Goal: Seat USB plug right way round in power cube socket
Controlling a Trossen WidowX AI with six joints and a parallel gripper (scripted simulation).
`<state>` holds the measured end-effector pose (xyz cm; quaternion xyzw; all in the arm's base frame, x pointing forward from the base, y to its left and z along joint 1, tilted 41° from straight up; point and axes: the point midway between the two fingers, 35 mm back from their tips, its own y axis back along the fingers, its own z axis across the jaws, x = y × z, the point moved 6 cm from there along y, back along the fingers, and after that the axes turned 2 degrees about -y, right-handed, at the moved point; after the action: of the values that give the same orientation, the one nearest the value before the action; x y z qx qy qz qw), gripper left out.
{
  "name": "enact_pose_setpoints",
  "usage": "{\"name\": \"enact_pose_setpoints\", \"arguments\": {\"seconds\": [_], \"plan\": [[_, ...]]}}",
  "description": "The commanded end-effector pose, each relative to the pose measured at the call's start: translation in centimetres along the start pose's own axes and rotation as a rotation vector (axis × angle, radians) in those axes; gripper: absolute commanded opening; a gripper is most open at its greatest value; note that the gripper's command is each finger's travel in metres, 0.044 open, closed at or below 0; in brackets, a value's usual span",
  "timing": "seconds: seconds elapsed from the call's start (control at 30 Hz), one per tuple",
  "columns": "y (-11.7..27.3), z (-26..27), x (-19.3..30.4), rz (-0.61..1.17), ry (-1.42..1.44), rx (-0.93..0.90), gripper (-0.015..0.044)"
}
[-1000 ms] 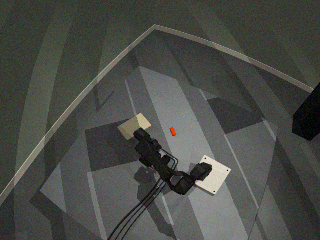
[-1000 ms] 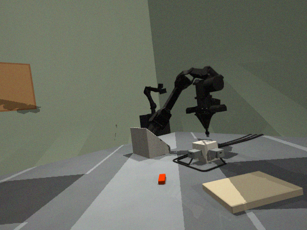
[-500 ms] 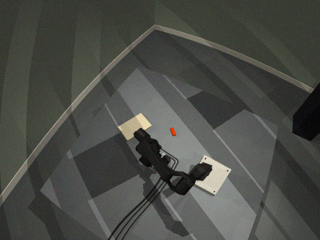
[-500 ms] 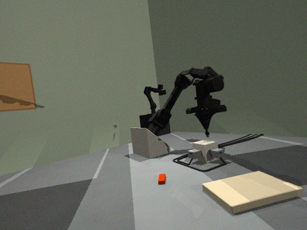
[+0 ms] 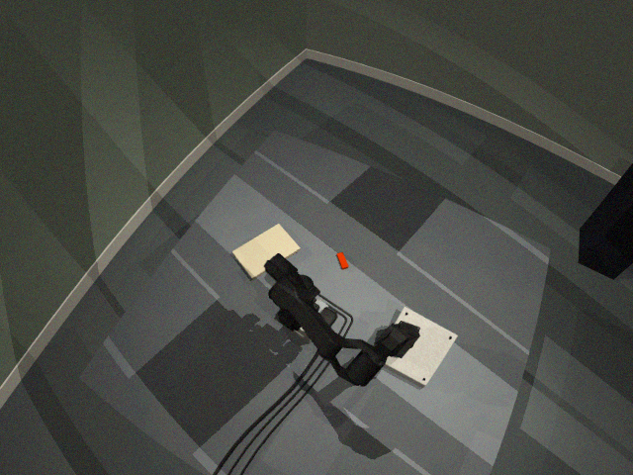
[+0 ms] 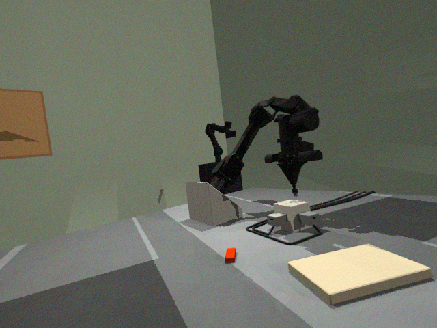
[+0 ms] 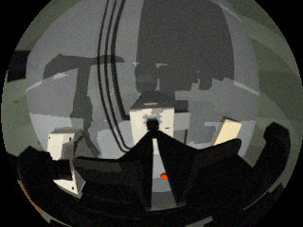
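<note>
The power cube [image 6: 282,208] [image 7: 138,130] is a pale block with sockets on top; grey plugs or adapters [image 6: 276,219] [image 6: 308,218] stick out from its sides. My gripper [image 6: 294,188] [image 7: 153,133] points straight down above the cube's top and is shut on the small black USB plug [image 6: 295,193] [image 7: 152,125]. In the exterior view a gap shows between the plug and the cube's top, so the plug is out of the socket. Which way round it faces is too small to tell. In the top view the arm hides the fingertips and most of the cube.
Black cables [image 5: 351,319] [image 6: 289,242] loop around the cube and run off behind it. A small red block [image 5: 342,260] [image 6: 230,255] [image 7: 164,176] and a cream slab [image 5: 263,247] [image 6: 360,271] [image 7: 227,131] lie nearby. The arm's pale base [image 5: 429,352] [image 6: 199,203] stands beyond the cube.
</note>
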<state>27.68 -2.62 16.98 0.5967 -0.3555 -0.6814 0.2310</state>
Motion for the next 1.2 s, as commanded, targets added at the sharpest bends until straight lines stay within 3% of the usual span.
{"name": "enact_pose_setpoints", "arguments": {"seconds": [0.0,1.17], "plan": [[-0.07,-0.04,0.08,0.005,-0.007,0.0,0.0],[-0.49,-0.1,0.23,0.015,-0.021,0.001,0.0]]}}
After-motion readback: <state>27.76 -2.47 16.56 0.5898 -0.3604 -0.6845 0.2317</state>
